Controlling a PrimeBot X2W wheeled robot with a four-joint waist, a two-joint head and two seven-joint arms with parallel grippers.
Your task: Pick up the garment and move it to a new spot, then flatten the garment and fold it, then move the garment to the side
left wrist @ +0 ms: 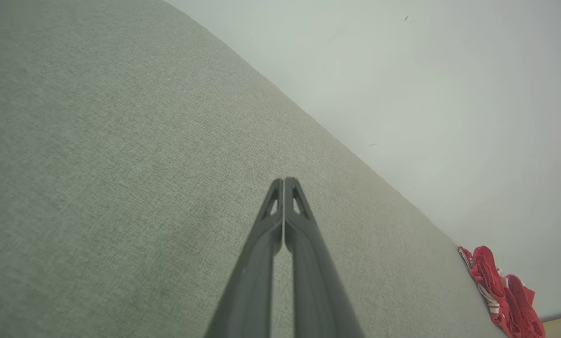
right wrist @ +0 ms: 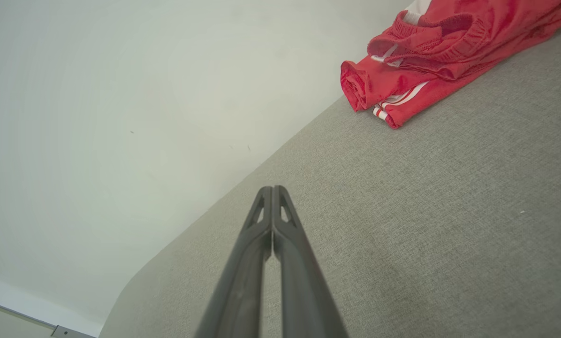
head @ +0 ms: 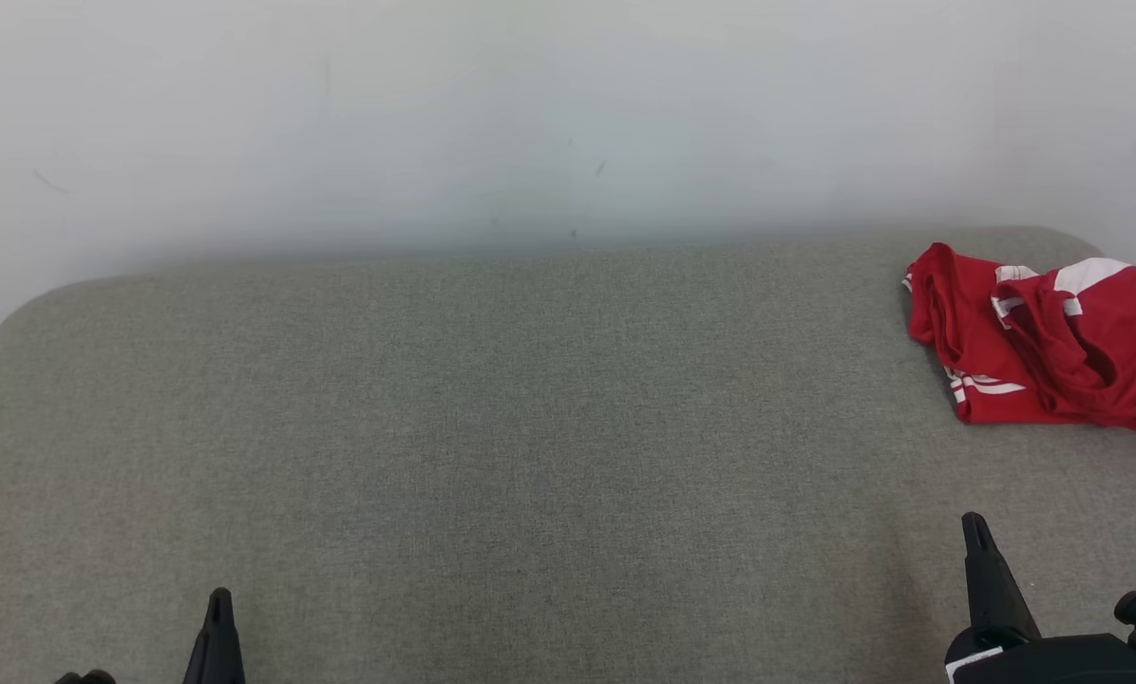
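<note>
The red garment lies bunched at the far right corner of the grey fabric tabletop. The left claw and right claw sit over its near edge, both pressed together and empty.

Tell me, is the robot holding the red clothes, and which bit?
Nothing is held. The left gripper and right gripper are both shut and empty, while the red garment lies apart on the grey surface, untouched.

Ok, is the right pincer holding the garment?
No, the right pincer is shut on nothing, with the red garment lying apart on the grey cushion.
</note>
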